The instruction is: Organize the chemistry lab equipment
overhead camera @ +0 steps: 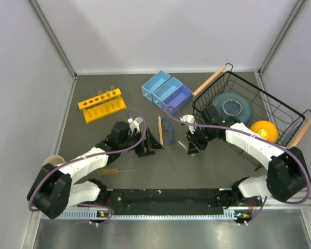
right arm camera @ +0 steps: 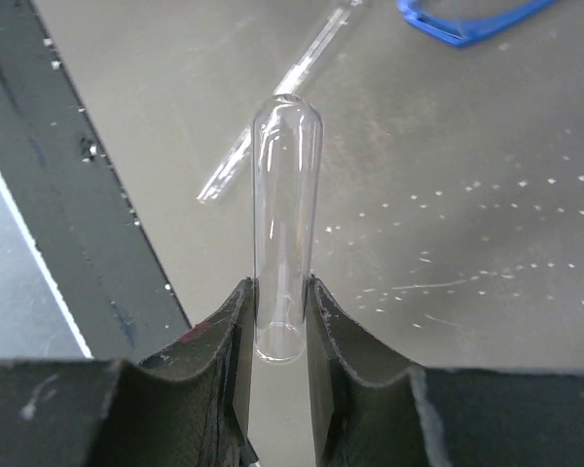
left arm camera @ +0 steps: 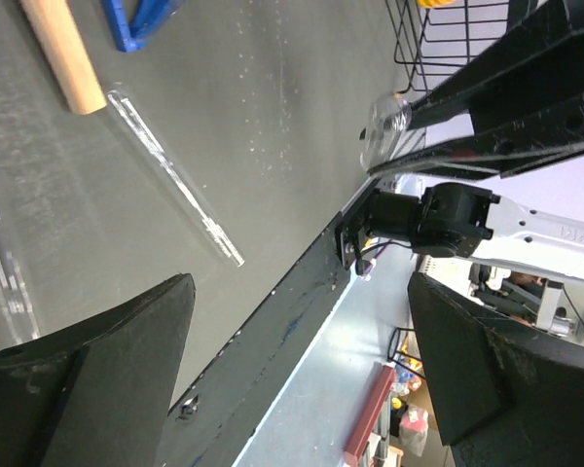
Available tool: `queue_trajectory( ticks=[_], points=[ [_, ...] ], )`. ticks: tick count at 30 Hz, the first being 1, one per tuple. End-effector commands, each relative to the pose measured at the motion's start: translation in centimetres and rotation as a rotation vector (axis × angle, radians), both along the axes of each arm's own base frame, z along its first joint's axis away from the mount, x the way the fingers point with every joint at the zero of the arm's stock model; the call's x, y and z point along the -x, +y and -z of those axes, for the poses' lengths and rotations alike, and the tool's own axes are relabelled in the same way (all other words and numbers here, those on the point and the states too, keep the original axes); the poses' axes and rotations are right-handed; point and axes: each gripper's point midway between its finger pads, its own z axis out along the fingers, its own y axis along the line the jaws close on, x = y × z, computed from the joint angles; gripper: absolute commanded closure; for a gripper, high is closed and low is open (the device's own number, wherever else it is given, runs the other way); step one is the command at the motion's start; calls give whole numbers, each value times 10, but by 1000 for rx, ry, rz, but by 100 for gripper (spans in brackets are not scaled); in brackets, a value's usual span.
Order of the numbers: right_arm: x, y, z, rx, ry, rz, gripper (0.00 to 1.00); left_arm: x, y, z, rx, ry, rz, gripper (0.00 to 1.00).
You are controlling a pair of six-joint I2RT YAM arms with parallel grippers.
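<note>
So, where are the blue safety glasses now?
The safety glasses lie mid-table in the top view, just right of the wooden stick and left of the right gripper.

The grey table (overhead camera: 217, 168) carries a yellow rack (overhead camera: 101, 105), blue trays (overhead camera: 166, 91), wire basket (overhead camera: 281, 107), safety glasses (overhead camera: 169, 131), stick (overhead camera: 160, 129) and brush (overhead camera: 109, 171).

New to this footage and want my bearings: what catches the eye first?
A clear glass tube is pinched in the jaws of the right gripper, near the table's middle. Behind, a yellow rack stands far left and a black wire basket, holding a grey-blue plate, far right.
</note>
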Motion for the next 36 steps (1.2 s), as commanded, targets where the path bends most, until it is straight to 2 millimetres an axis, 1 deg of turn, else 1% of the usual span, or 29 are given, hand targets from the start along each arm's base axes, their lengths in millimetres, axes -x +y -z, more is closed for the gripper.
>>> queue_trajectory(
  ticks=[1, 2, 3, 4, 6, 8, 11, 16, 17, 18, 19, 20, 21, 22, 24, 30, 32, 33, 34, 36],
  points=[
    [18, 18, -30, -144, -43, -140, 83, -12, -22, -32, 124, -79, 7, 4],
    [21, 21, -33, -155, -49, -157, 83, -11, -26, -34, 137, -77, 16, 4],
    [26, 24, -35, -161, -59, -182, 83, -11, -28, -32, 142, -65, 20, 4],
    [27, 25, -37, -165, -75, -197, 83, -11, -32, -39, 171, -71, 26, 5],
    [30, 29, -39, -166, -88, -221, 83, -9, -38, -39, 187, -56, 40, 5],
    [29, 30, -38, -161, -93, -230, 82, -9, -43, -45, 216, -56, 47, 6],
    [30, 34, -40, -159, -99, -248, 82, -7, -48, -48, 235, -46, 53, 8],
    [30, 41, -40, -150, -116, -283, 82, -5, -59, -53, 239, -43, 76, 16],
    [29, 41, -40, -145, -116, -284, 82, -4, -61, -52, 237, -39, 82, 20],
    [29, 43, -41, -147, -121, -289, 82, -3, -62, -48, 224, -22, 82, 21],
    [28, 43, -41, -145, -123, -291, 82, -3, -65, -49, 221, -25, 91, 23],
    [27, 43, -40, -141, -126, -291, 82, -2, -67, -48, 215, -23, 95, 29],
    [26, 44, -41, -140, -128, -292, 82, -2, -68, -42, 197, -12, 96, 34],
    [26, 44, -41, -140, -129, -290, 82, -2, -69, -43, 195, -11, 100, 39],
    [26, 44, -40, -136, -128, -290, 82, 0, -73, -40, 186, -4, 114, 44],
    [28, 43, -38, -134, -126, -294, 82, 1, -78, -39, 166, -3, 129, 50],
    [28, 43, -38, -132, -126, -294, 82, 1, -79, -40, 165, -3, 135, 54],
    [27, 43, -38, -131, -128, -294, 81, 1, -80, -42, 166, -6, 140, 57],
    [28, 43, -38, -130, -127, -295, 81, 2, -80, -42, 166, -6, 143, 64],
    [26, 43, -36, -122, -126, -292, 81, 4, -80, -42, 163, -5, 156, 71]
  ],
)
